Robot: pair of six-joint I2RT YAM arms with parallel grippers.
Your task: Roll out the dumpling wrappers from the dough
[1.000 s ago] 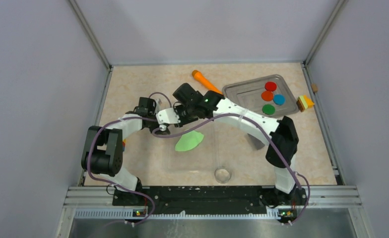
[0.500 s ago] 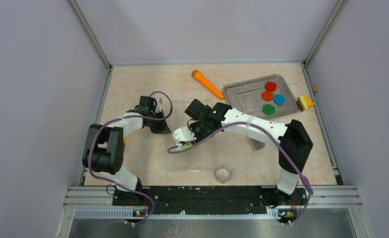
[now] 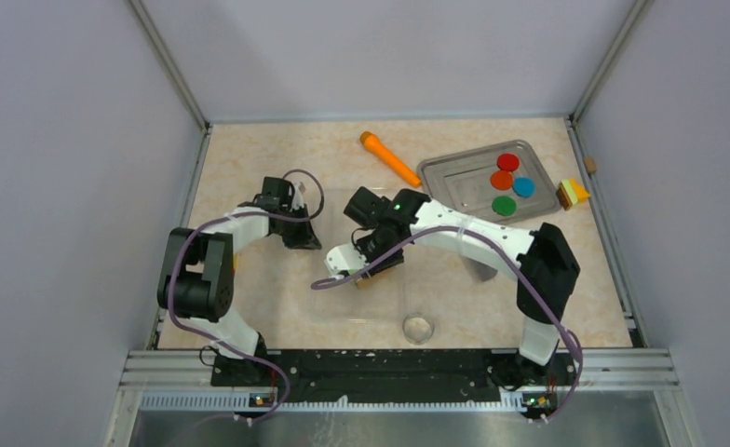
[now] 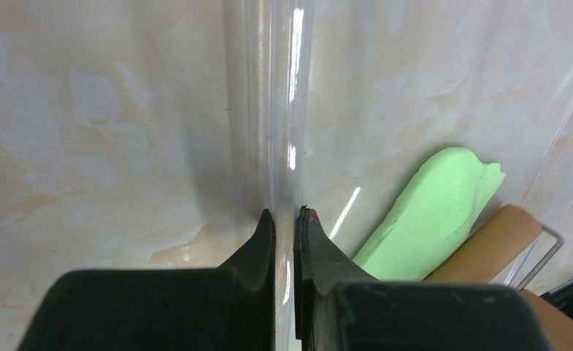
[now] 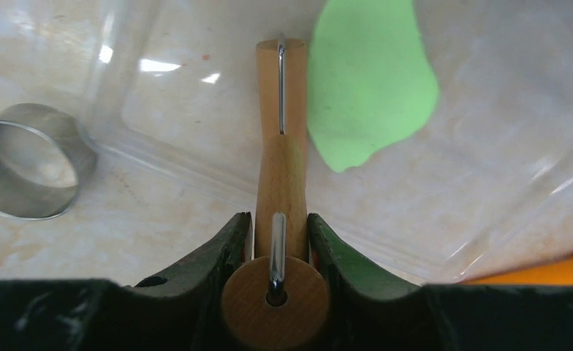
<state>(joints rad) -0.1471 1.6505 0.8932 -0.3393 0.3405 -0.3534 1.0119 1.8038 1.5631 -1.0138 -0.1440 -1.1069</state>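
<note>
Gripping small wooden roller (image 5: 281,183) with wire frame by its handle: right pincer (image 5: 280,219), jaws narrow around wood. Flat light lime-green dough (image 5: 367,80) lies just ahead-right of its tips, alongside roller drum, on clear plastic mat (image 5: 196,95). Round metal ring cutter (image 5: 28,168) sits off to its left. Left pincer (image 4: 285,216) nearly closed, pinching mat's edge; dough ahead-right of it too.

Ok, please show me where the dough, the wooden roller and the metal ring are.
dough (image 5: 367,80), right wrist view, middle of the green sheet.
wooden roller (image 5: 282,175), right wrist view, on its handle.
metal ring (image 5: 28,205), right wrist view, near outer wall.
</note>
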